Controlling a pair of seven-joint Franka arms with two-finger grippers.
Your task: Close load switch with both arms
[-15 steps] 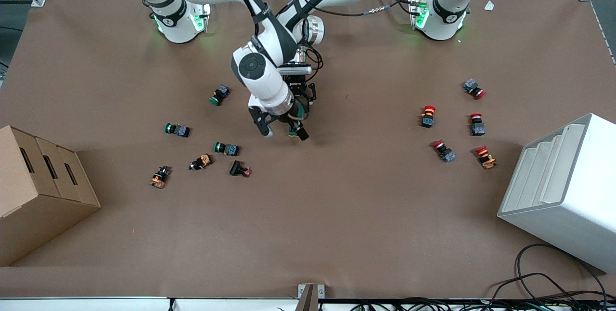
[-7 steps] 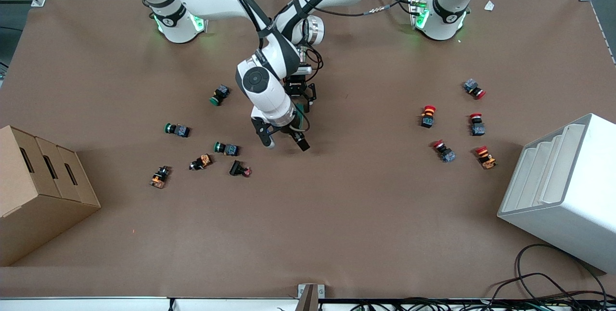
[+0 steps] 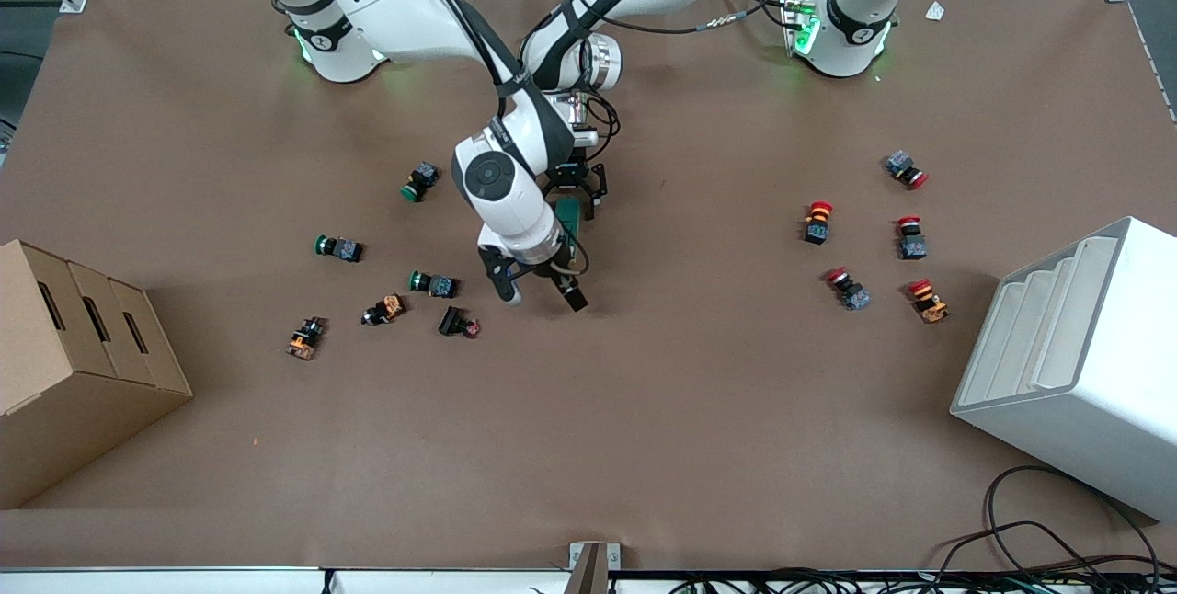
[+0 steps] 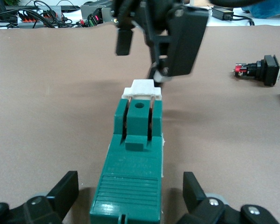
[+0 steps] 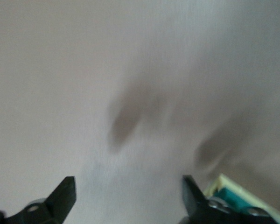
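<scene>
Load switch (image 4: 133,163): green block, white lever (image 4: 142,88) apparently up.

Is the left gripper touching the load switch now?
Apart. The left wrist view shows the left gripper open, with bare table between each fingertip and the load switch.

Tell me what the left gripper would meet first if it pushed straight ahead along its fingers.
Likely the load switch, lying between the open fingers of the left gripper; past it, the right gripper hangs by the white lever. Depth is uncertain.
</scene>
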